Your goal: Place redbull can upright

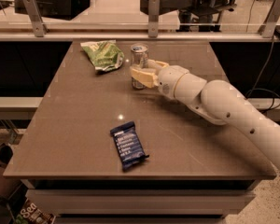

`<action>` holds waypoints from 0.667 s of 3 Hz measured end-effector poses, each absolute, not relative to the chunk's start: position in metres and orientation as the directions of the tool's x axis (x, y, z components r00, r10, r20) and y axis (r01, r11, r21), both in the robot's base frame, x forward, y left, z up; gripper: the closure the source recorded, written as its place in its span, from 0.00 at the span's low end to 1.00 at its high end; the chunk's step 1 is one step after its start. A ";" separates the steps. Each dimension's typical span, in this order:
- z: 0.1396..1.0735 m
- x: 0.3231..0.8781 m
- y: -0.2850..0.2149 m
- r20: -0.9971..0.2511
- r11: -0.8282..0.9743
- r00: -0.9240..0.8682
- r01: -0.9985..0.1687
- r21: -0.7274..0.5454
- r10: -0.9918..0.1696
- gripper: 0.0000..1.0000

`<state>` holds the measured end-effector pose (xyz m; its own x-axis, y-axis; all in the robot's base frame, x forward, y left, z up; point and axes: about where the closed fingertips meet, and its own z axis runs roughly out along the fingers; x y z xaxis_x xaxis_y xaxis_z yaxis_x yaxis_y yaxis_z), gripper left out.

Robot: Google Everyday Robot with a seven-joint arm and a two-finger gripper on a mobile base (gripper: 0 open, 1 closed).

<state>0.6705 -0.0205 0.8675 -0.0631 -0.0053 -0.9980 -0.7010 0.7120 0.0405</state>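
1. Showing the end effector (141, 70) over the far middle of the desk (70, 125), at the tip of a white arm (224, 101) that reaches in from the right foreground.
2. The end effector is opening around the redbull can (139, 54). One cream finger (141, 76) crosses the front of the can's lower half, and the other lies behind and to the right of the can.
3. The redbull can sits directly between the end effector's fingers and stands upright. Its shiny rimmed top rises above the front finger, and its base shows just below that finger, at or just above the desk surface; contact with the desk cannot be told.
4. A green chip bag (101, 55) lies on the desk to the left of the end effector and slightly farther back. It is near the can but apart from it.
5. A dark blue snack bar wrapper (129, 144) lies flat on the desk, well apart from the end effector, on the nearer side and a little to the left.
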 end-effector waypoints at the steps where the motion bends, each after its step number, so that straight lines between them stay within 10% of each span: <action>1: 0.867 0.670 -0.020 -0.998 0.712 -0.063 -0.701 0.040 -0.005 0.59; 2: 0.868 0.670 -0.018 -0.998 0.710 -0.063 -0.704 0.040 -0.005 0.35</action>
<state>0.6702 -0.0182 0.8678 -0.0627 -0.0055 -0.9980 -0.7035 0.7095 0.0403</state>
